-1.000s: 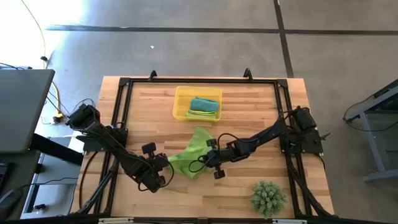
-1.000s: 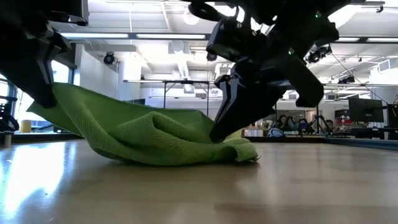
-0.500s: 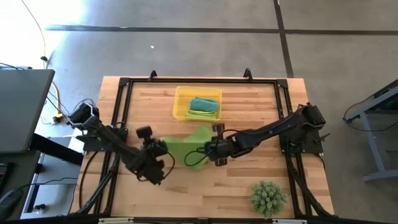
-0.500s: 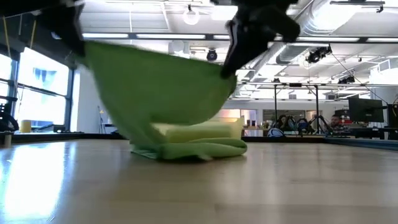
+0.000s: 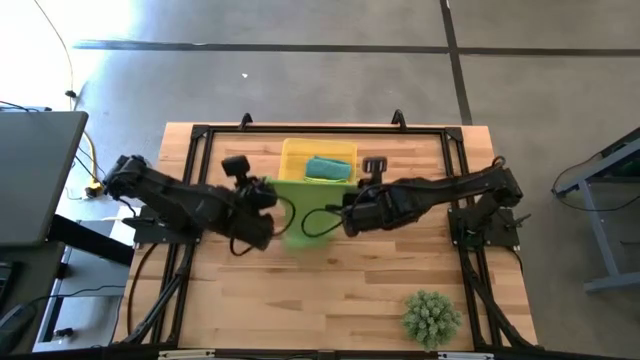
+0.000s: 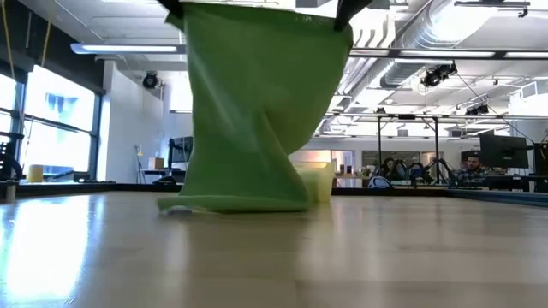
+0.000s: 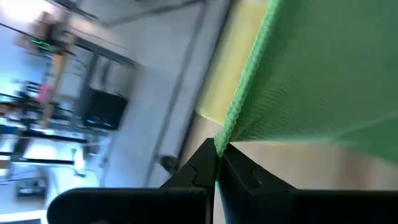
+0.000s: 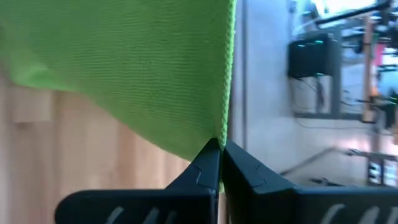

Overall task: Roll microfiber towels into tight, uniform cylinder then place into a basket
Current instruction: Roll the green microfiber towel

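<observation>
**Now two claws hold up one green towel**

Up above the surface (image 5: 400, 290), both claws pinch the same lime-green towel (image 6: 257, 111). The left claw (image 5: 272, 205) is squeezed shut on one top corner. The right claw (image 5: 345, 212) is squeezed shut on the other top corner. The towel stretches between the two claws and hangs down from them like a little curtain.

From the low view, the bottom edge of the towel touches the wood and bunches a bit there. The top edge runs nearly flat from one claw to the other.

In the left wrist view, the left claw's two dark fingers (image 7: 199, 171) press together on the stitched edge of the towel. In the right wrist view, the right claw's fingers (image 8: 205, 165) do the same on their corner.

Just beyond both claws, on the far side of the hanging towel, sits the yellow basket (image 5: 292, 160). Inside it lie a teal towel (image 5: 328, 167) and another green towel (image 5: 322, 181), the teal one on top.

Well away from the right claw, close to the near edge of the surface, stands a spiky green plant (image 5: 432, 317).
</observation>
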Available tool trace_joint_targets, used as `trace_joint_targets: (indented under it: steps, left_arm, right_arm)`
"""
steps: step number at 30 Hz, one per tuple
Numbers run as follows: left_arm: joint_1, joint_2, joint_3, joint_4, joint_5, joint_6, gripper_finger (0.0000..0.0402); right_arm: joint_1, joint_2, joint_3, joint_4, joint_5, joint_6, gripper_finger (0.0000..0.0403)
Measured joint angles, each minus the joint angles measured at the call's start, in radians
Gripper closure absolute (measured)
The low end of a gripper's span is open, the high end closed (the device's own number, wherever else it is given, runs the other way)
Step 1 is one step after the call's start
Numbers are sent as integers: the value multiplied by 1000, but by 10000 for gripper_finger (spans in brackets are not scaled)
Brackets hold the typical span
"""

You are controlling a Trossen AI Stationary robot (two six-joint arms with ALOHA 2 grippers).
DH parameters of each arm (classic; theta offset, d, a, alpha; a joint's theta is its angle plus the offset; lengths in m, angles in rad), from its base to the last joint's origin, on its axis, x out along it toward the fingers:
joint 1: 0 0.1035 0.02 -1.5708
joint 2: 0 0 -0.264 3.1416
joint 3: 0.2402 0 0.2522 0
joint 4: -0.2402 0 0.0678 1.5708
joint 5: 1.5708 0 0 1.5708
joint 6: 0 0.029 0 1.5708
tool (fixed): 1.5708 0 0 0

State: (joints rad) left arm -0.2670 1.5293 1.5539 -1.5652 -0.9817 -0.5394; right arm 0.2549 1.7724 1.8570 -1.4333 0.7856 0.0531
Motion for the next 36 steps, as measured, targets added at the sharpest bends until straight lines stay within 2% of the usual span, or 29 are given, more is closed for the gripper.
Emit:
trace_joint_targets:
  steps: [6, 11, 16, 23, 28, 32, 36]
  left_arm:
    - [119, -37, 65, 10, -97, 152, 401]
    - [199, -55, 105, 47, -119, 271, 401]
    - [250, -62, 150, 85, -130, 380, 401]
    - [299, -61, 192, 216, -164, 605, 402]
    - [325, -62, 223, 360, -250, 761, 401]
    - [328, -62, 246, 443, -259, 814, 401]
    - [294, -63, 254, 439, -221, 753, 401]
  right_arm:
    - [-77, 1, 89, -110, 63, -7, 402]
    - [-146, 1, 138, -129, 105, -9, 402]
    - [-198, 1, 173, -131, 116, -106, 402]
    - [-222, 1, 235, -122, 254, -237, 402]
    - [-222, 1, 283, -117, 375, -323, 402]
    - [-215, 1, 321, -117, 378, -303, 402]
    - [-184, 0, 335, -124, 292, -270, 402]
